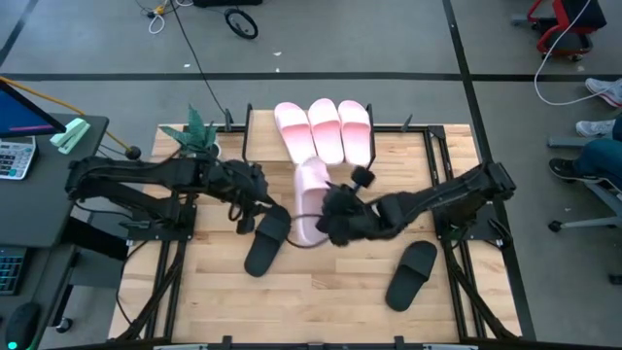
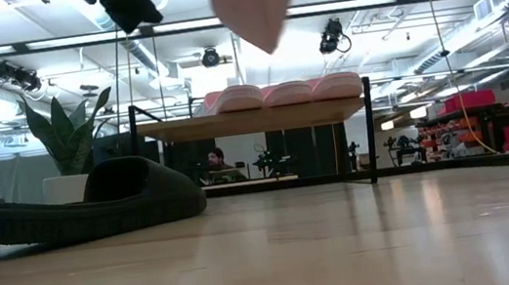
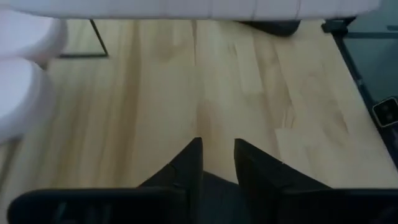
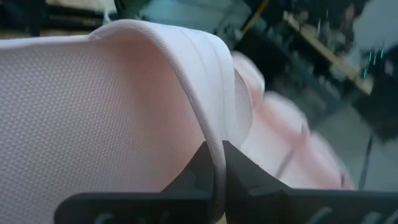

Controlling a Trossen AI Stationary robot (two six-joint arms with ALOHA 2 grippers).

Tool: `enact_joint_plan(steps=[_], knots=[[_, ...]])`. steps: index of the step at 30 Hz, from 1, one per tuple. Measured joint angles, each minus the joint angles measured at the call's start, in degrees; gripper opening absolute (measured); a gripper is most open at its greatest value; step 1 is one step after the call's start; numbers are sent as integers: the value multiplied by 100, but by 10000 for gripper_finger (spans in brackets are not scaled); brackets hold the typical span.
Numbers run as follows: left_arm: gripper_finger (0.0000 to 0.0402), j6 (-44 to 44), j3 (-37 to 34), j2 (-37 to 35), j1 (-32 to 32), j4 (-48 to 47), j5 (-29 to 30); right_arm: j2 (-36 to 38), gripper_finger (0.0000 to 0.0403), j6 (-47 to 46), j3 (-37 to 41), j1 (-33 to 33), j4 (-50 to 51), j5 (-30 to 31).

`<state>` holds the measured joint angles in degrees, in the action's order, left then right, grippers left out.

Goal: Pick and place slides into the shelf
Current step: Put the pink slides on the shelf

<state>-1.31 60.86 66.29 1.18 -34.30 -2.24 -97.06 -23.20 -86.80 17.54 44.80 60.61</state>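
Note:
Three pale pink slides [image 1: 324, 129] lie side by side on the shelf [image 2: 252, 120] at the table's far middle. My right gripper [image 1: 326, 219] is shut on a fourth pink slide [image 1: 311, 194], lifted above the table's centre; the low view shows it hanging at the top [image 2: 251, 5]. One black slide [image 1: 267, 239] rests sole-down on the table left of centre [image 2: 96, 208]. Another black slide [image 1: 411, 274] lies near right. My left gripper [image 3: 217, 155] hovers high above the first black slide's far end, open, with bare wood showing between its fingers. My right gripper pinches the raised edge of the pink slide's strap [image 4: 214, 140] between its two fingers. The fingers come from the table's right side, slanting a little downward. The slide is lifted clear of the table and tilted, with its length running from far to near.
A potted plant [image 1: 199, 131] stands at the table's far left corner, beside the shelf. Black frame rails [image 1: 442, 185] border the tabletop. Bare wood [image 1: 330, 292] lies near the front edge between the two black slides. A person's shoes [image 1: 598, 126] show on the floor beyond the right side.

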Motion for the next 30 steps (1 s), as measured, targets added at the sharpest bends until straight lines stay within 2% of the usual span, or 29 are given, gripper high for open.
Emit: enact_joint_plan(steps=[4,7,10,13,18,24,26,30], knots=[[102,-509,-2,111,21,-75,6,0,10,1907,0,-442,-1744,-426],[87,-177,-2,-90,-11,-329,8,0,10,2838,0,-815,-2923,-1167],[65,408,7,-507,-167,-567,95,-7,9,3205,-4,-1287,-3717,-2224],[41,488,2,-1042,-354,-746,721,-157,10,3078,-4,-1741,-4240,-3071],[9,919,9,-2005,-613,-397,1751,-727,9,3554,-4,-2273,-4989,-3377],[15,1298,9,-2770,-851,101,1902,-1296,9,4971,-88,-2695,-5633,-3471],[25,1313,10,-2930,-898,133,1910,-1528,9,5012,-403,-2866,-5529,-3566],[35,1312,9,-3047,-979,115,1912,-2187,9,5135,-1564,-3144,-4445,-3701]])
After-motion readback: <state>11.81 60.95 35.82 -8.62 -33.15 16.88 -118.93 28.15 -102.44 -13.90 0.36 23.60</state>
